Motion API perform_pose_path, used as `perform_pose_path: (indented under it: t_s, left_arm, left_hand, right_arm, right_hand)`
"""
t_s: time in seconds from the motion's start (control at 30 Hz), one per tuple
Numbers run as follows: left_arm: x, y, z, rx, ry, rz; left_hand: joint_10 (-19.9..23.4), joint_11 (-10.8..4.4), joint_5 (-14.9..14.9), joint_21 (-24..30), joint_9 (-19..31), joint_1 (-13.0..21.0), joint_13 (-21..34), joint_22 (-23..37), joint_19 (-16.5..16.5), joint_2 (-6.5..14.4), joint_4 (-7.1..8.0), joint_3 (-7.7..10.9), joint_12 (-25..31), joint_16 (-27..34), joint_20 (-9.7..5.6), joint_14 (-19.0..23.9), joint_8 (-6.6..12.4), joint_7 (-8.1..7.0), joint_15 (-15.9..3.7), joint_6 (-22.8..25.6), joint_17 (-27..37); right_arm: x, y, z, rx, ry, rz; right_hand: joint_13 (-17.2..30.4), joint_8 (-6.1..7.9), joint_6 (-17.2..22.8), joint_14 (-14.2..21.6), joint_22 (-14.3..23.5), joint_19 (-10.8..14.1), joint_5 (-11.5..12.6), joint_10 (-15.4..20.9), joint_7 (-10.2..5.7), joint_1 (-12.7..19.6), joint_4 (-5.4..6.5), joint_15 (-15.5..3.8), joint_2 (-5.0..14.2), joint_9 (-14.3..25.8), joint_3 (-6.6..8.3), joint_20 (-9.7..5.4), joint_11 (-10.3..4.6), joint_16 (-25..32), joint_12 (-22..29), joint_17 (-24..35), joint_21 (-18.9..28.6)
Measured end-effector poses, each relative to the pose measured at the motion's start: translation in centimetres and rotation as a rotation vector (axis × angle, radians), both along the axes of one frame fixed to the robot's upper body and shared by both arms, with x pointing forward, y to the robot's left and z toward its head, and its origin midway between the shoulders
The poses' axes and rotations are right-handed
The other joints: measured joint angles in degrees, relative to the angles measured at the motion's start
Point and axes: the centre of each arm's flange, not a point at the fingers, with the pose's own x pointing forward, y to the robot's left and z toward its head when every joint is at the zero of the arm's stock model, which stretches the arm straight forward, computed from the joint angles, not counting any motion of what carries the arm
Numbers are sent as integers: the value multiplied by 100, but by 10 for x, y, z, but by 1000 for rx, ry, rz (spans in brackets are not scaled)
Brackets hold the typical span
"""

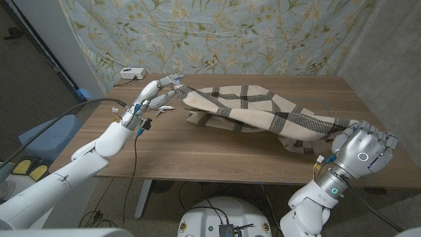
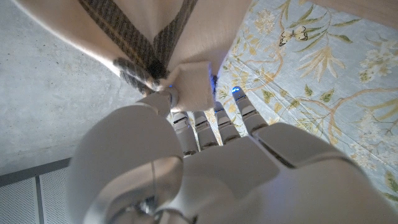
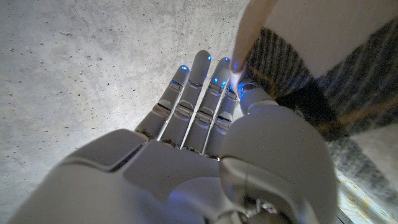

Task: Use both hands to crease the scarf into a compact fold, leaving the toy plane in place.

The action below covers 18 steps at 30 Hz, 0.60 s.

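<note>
A beige scarf [image 1: 256, 110] with dark plaid stripes stretches across the table between my two hands, lifted at both ends and sagging onto the wood in the middle. My left hand [image 1: 158, 94] is raised over the far left of the table and pinches a scarf corner [image 2: 189, 84] between thumb and fingers. Near the front right edge, my right hand [image 1: 363, 150] pinches the other scarf end [image 3: 292, 68] between thumb and fingers. A small white toy plane [image 1: 166, 108] lies on the table just below my left hand, apart from the cloth.
A white box [image 1: 131, 72] with a cable sits at the table's [image 1: 197, 155] back left corner. A floral cloth [image 1: 217, 33] hangs behind the table. Bare wood shows along the front.
</note>
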Motion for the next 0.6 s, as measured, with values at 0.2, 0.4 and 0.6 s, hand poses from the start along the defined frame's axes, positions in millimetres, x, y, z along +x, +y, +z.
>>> perform_pose_path:
  t_s: [0.2, 0.4, 0.6]
  left_arm:
    - [-5, 3, 6, -37, 7, -62]
    - [-6, 4, 8, -45, 7, -70]
    - [-6, 5, 8, -49, 6, -73]
  left_hand:
    - [0, 0, -4, 0, -2, 16, 0, 0, 0, 16, -4, -4, 0, 0, 0, 0, 0, 0, 0, 0, 0]
    - [0, 0, -4, 0, -4, 25, -1, -1, 1, 8, -4, -5, 0, 0, 0, 0, 0, 0, 0, 0, 0]
    - [0, 0, -4, 0, -4, 31, -1, -1, 1, 1, -4, -5, 0, 0, 0, 0, 0, 0, 0, 0, 0]
  right_arm:
    - [-12, -20, -12, 45, 17, -66]
    - [-14, -22, -13, 46, 17, -73]
    - [-15, -23, -14, 46, 17, -76]
  right_hand:
    - [0, -1, 0, 0, 0, 0, 0, 0, 0, -4, 0, 0, -4, -1, 0, 0, 0, 0, 0, 0, 0]
    - [-1, -3, 0, 0, -1, 0, 0, 1, 1, -3, 0, 0, -3, -3, 0, 0, 0, 1, 0, 0, 0]
    - [-1, -5, -11, 0, -1, 1, 0, 1, 11, 13, -1, 0, 13, -3, -1, 0, 0, 1, 0, 0, 0]
